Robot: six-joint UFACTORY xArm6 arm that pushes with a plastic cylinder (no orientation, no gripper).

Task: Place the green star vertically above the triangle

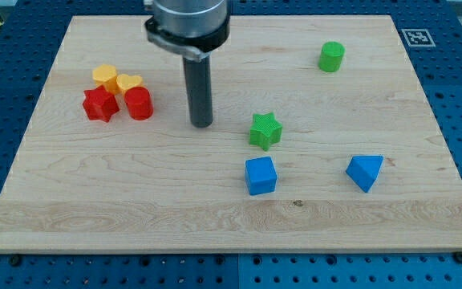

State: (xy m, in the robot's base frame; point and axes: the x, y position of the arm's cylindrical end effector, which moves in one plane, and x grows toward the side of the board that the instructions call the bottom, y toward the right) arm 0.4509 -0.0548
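Observation:
The green star (265,131) lies near the board's middle, just above a blue cube (261,176). The blue triangle (365,172) lies to the view's right of the cube, lower right of the star. My tip (202,124) rests on the board to the view's left of the green star, a short gap apart from it, at about the same height in the view.
A green cylinder (332,57) stands at the upper right. At the left a cluster holds a yellow hexagon-like block (105,77), a yellow heart (129,83), a red star (100,104) and a red cylinder (139,103). The wooden board (95,201) sits on a blue pegboard table.

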